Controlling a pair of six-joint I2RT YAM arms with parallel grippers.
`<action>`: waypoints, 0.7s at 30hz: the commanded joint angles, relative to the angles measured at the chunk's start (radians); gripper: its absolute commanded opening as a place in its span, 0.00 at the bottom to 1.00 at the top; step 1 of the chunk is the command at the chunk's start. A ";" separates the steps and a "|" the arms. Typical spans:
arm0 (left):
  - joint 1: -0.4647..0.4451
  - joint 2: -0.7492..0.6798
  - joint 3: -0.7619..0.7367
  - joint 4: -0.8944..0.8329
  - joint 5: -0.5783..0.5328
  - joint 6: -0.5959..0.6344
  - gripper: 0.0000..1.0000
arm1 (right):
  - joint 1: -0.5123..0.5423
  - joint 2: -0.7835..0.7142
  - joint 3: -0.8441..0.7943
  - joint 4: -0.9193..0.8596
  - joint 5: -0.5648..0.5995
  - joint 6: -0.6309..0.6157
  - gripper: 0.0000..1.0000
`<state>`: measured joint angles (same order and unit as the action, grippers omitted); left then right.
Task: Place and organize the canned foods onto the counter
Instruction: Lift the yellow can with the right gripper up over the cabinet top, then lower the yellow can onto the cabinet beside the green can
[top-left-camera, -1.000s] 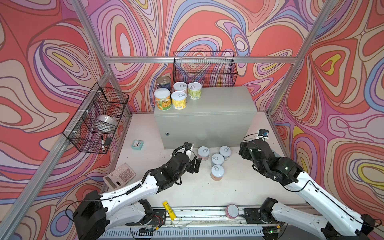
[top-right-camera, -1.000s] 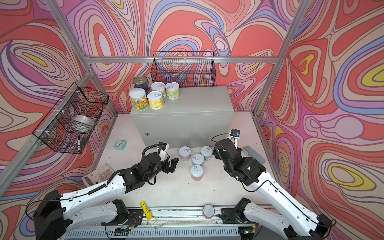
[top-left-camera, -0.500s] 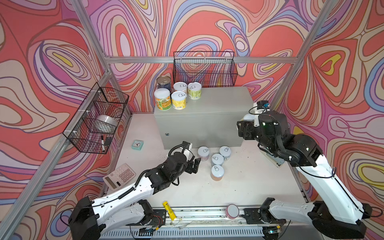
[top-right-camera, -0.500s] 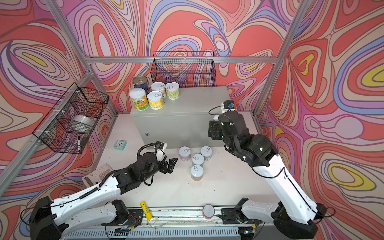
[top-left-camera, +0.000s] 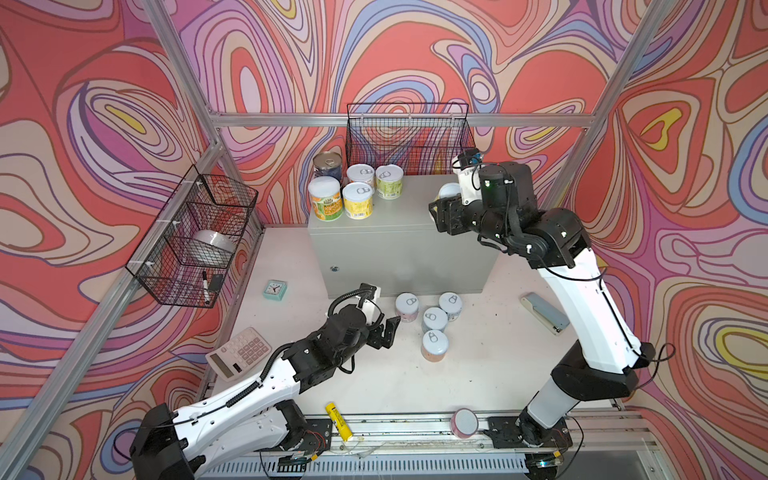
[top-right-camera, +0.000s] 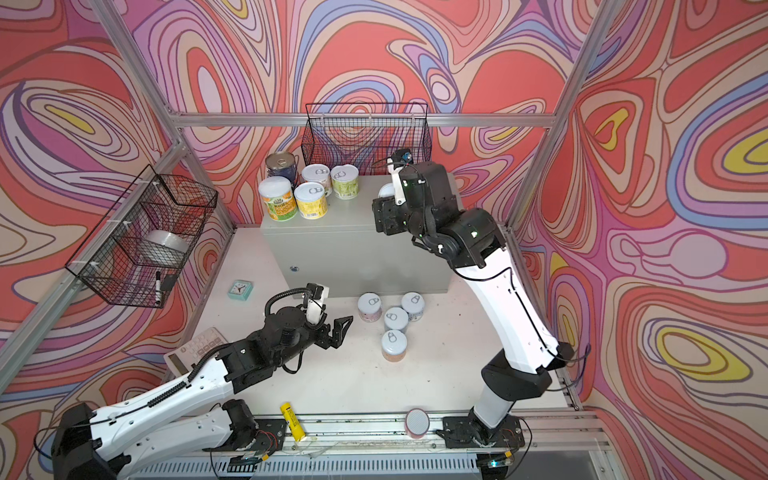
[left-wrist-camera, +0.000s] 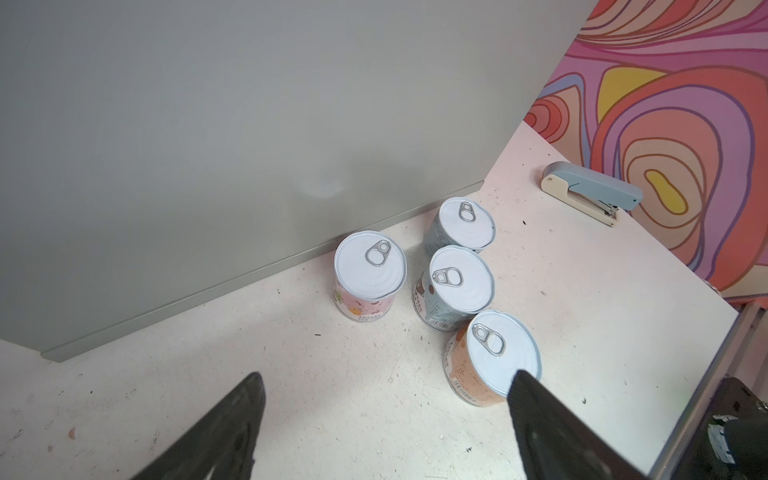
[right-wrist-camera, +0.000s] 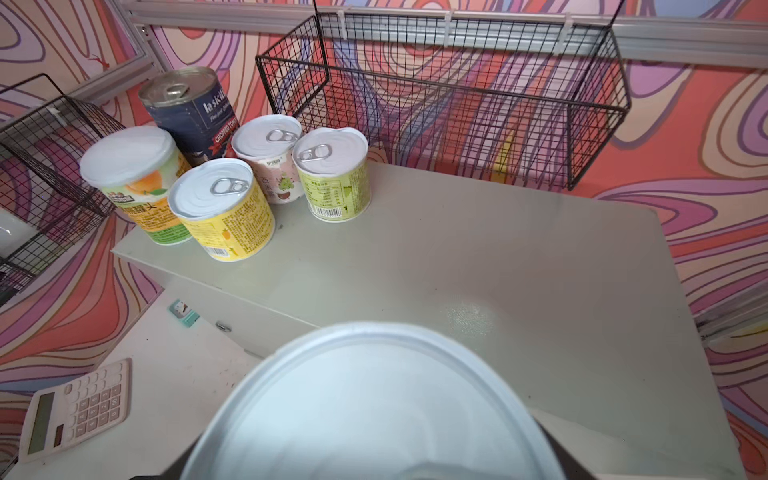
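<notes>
White-lidded can (right-wrist-camera: 374, 407) sits clamped in the right gripper (top-left-camera: 445, 205) above the counter (top-left-camera: 407, 199), seemingly clear of it; left gripper (left-wrist-camera: 386, 376) gapes empty.

My right gripper (top-left-camera: 444, 204) went up. A second ago it was down low, next to the four cans (top-left-camera: 435, 320) in front of the grey worktop (top-left-camera: 399, 245). Now it is up high over the right end of that worktop, and the can (right-wrist-camera: 374, 399) it holds came up too.
</notes>
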<state>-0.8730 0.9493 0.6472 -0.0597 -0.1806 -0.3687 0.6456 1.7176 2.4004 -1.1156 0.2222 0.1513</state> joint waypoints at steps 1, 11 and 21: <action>0.011 -0.003 0.007 -0.013 0.017 0.017 0.92 | -0.025 0.045 0.089 0.024 -0.067 -0.030 0.00; 0.027 0.000 0.005 -0.008 0.016 0.017 0.92 | -0.041 0.177 0.131 0.084 -0.039 -0.056 0.00; 0.065 -0.005 0.011 -0.033 0.025 0.030 0.92 | -0.076 0.270 0.143 0.154 -0.030 -0.047 0.00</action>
<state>-0.8204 0.9497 0.6472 -0.0681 -0.1635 -0.3531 0.5823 1.9911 2.5015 -1.0580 0.1844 0.1043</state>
